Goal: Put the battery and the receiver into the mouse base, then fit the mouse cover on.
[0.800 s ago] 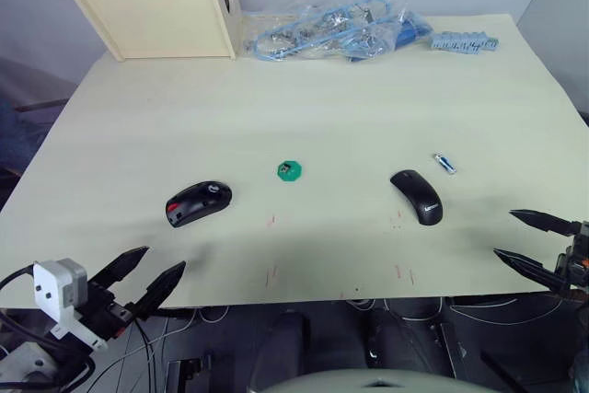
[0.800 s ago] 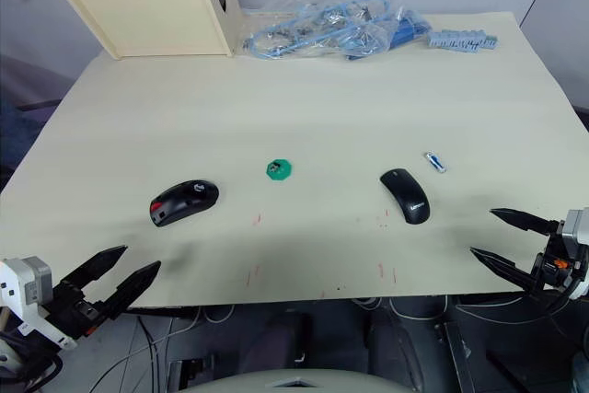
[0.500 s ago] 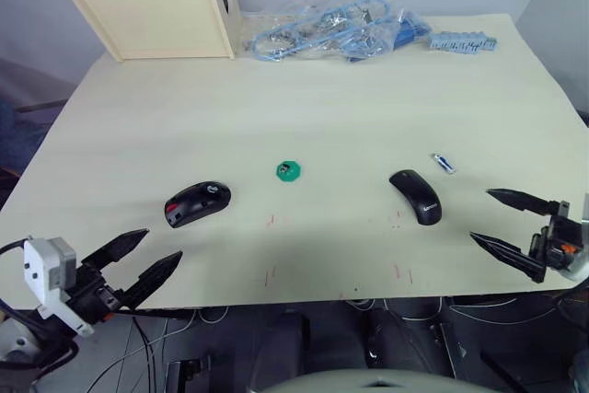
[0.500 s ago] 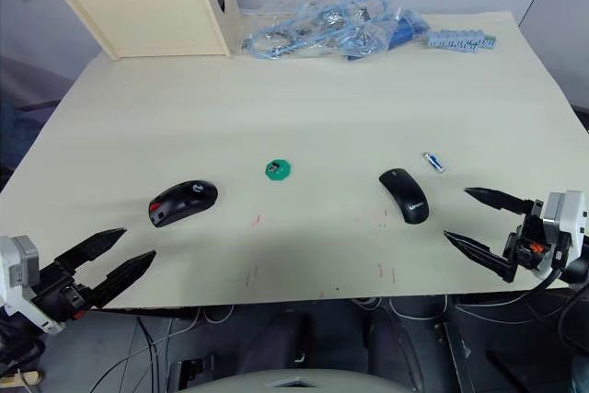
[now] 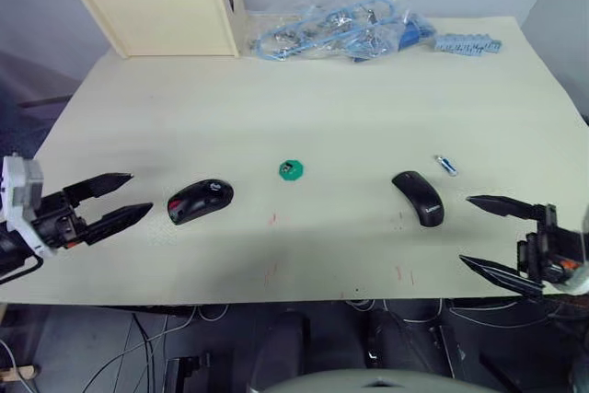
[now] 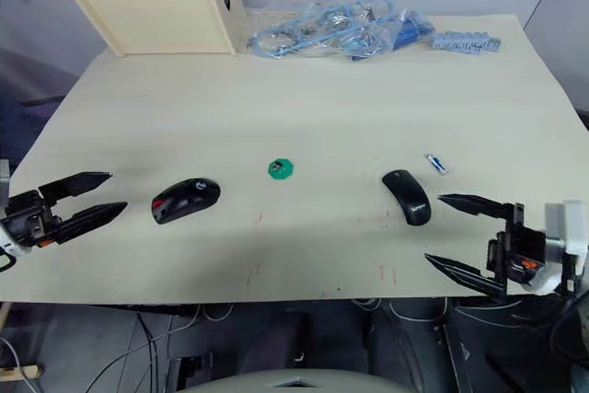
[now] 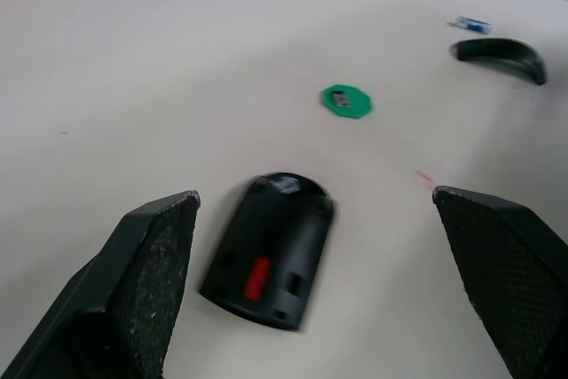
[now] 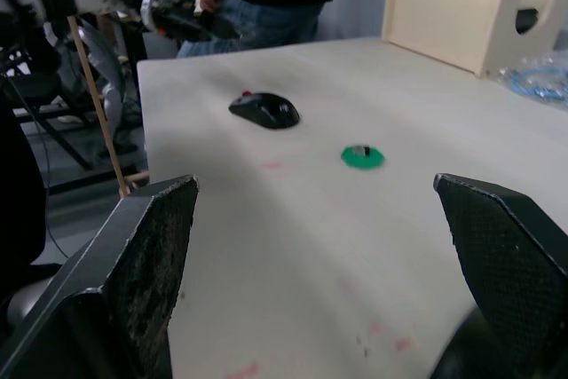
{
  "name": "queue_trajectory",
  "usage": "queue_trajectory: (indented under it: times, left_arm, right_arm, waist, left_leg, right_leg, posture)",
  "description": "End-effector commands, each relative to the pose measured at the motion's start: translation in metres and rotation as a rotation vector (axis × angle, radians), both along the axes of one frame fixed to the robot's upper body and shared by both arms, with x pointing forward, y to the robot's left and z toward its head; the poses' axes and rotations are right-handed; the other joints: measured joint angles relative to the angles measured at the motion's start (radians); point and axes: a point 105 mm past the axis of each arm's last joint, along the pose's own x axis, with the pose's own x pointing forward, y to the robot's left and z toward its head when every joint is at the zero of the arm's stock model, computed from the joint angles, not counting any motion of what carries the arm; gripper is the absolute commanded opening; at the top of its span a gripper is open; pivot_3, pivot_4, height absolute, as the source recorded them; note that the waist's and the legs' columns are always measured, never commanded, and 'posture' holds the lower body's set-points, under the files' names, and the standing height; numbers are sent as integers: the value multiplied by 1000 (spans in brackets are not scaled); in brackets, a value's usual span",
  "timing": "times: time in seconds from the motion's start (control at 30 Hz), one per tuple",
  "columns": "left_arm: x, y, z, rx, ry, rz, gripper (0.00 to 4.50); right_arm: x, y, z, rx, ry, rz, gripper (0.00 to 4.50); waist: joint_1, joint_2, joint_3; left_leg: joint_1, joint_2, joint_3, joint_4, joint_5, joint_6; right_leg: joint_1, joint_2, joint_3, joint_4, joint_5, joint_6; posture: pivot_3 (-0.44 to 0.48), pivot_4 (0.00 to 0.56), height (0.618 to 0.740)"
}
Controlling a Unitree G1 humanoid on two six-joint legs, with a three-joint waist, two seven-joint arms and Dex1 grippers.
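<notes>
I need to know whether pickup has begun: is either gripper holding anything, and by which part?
Nothing is held. The left gripper and right gripper are both open and empty, apart from the mouse base and mouse cover.

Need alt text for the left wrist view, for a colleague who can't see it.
The open left gripper faces the mouse base lying on the table, untouched. Beyond lie a green disc, the mouse cover and the battery.
</notes>
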Motion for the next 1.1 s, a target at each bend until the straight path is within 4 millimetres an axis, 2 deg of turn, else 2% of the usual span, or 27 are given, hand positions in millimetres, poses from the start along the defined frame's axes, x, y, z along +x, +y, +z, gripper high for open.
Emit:
queue_trajectory:
  times: [0.03,0.13,0.23,0.7,1.1]
  left_arm:
    - [7,3,-6,52,24,-48,4500]
    - [15,1,-11,69,41,-95,4500]
    - [21,-2,-11,73,48,-139,4500]
    - [47,-20,-23,194,86,-252,4500]
    - [50,-20,-41,296,148,-282,4500]
  right_arm:
    - [-9,-15,-4,-28,-38,-54,4471]
    - [-17,-27,-15,-32,-21,-106,4471]
    - [-23,-29,-19,-30,-19,-120,4471]
    - [-25,-10,-9,-6,-74,-35,4471]
    - [-22,0,-6,3,-86,-25,4471]
  waist:
    - [-10,-1,0]
    - [-14,-1,0]
    - [-14,-1,0]
    - [-10,-1,0]
    - [-10,-1,0]
  left_leg:
    - [0,0,0,0,0,0]
    - [0,1,1,0,0,0]
    - [2,1,1,0,0,0]
    - [2,1,1,1,0,0]
    - [2,0,1,1,0,0]
  right_leg:
    - [0,0,0,0,0,0]
    - [-1,1,0,1,0,0]
    - [-1,1,1,3,1,-1]
    - [-1,1,2,7,0,-1]
    - [-2,1,2,8,0,-1]
  posture:
    - [0,150,740]
    - [0,150,740]
    - [0,150,740]
    - [0,150,740]
    - [0,150,740]
